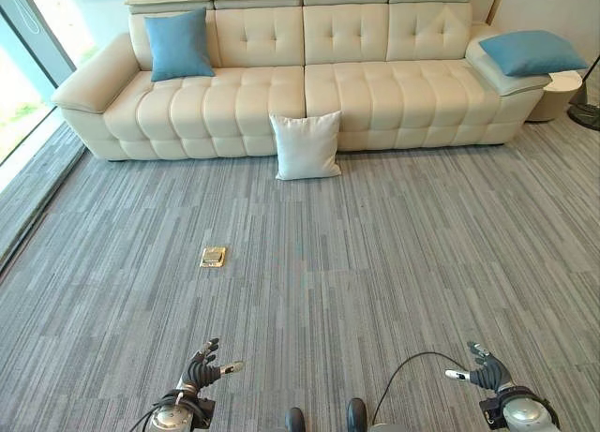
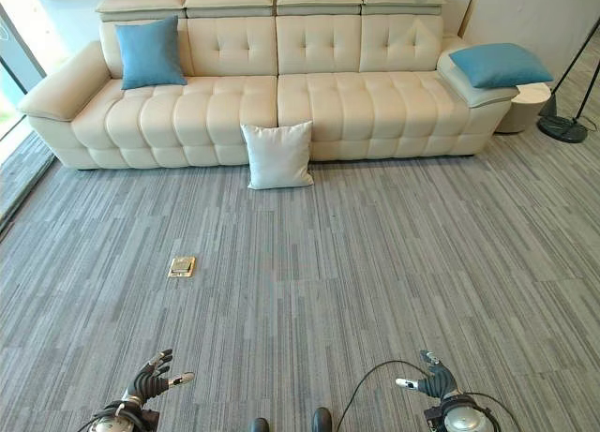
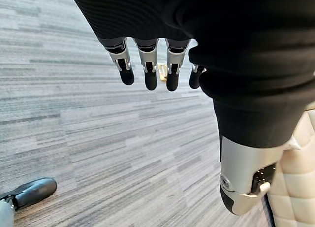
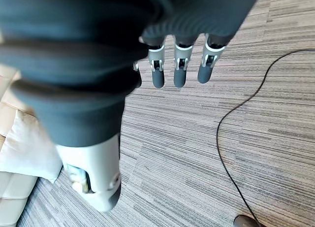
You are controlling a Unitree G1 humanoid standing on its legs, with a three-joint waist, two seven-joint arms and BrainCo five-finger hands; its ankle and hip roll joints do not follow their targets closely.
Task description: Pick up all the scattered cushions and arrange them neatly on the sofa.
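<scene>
1. Three cushions are in sight: a white cushion stands on the grey carpet, leaning against the front of the cream sofa near its middle
2. One blue cushion is propped upright against the backrest at the sofa's left end, on the seat
3. Another blue cushion lies flat on top of the sofa's right armrest, beside a round side table
4. The left hand hangs low over the carpet, well apart from the sofa, its fingers straight and relaxed, holding nothing
5. The right hand hangs likewise on the other side, fingers loose and spread, empty too
6. A small brass floor socket sits in the carpet between the left hand and the sofa
7. A dark lamp base rests on the floor at the far right, past the side table
</scene>
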